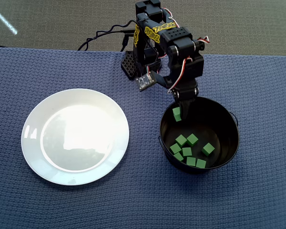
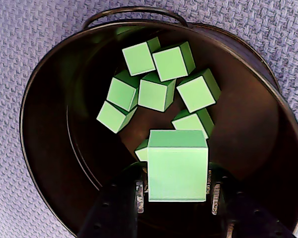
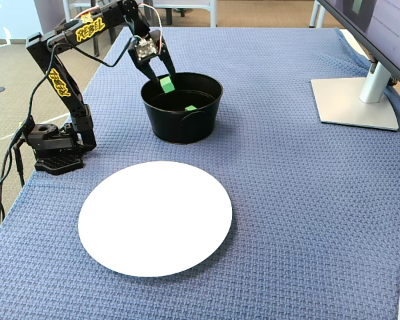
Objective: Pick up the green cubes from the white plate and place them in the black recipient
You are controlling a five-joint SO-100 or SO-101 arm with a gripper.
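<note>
last cube held over the black pot

hovering above the near-arm rim of the black recipient (image 1: pixel 229 125), as the overhead view shows it: gripper (image 1: pixel 177 113), clamped on one green cube (image 1: pixel 177 114). pinched by its sides between the two fingers in the wrist view, held cube (image 2: pixel 178 165) above the pot's floor, not touching the pile below. lying on that floor inside the black recipient (image 2: pixel 49 148): the other green cubes (image 2: pixel 154 94), clustered loosely, several touching or leaning on each other; eight clearly countable in the overhead view, two of them partly hidden behind the held one in the wrist view. well apart from the pot, on its left in the overhead view: the white plate (image 1: pixel 33 143). under pot and plate alike: blue woven cloth (image 1: pixel 257 200). beyond the pot in the fixed view: monitor stand (image 3: pixel 357 100).
</note>
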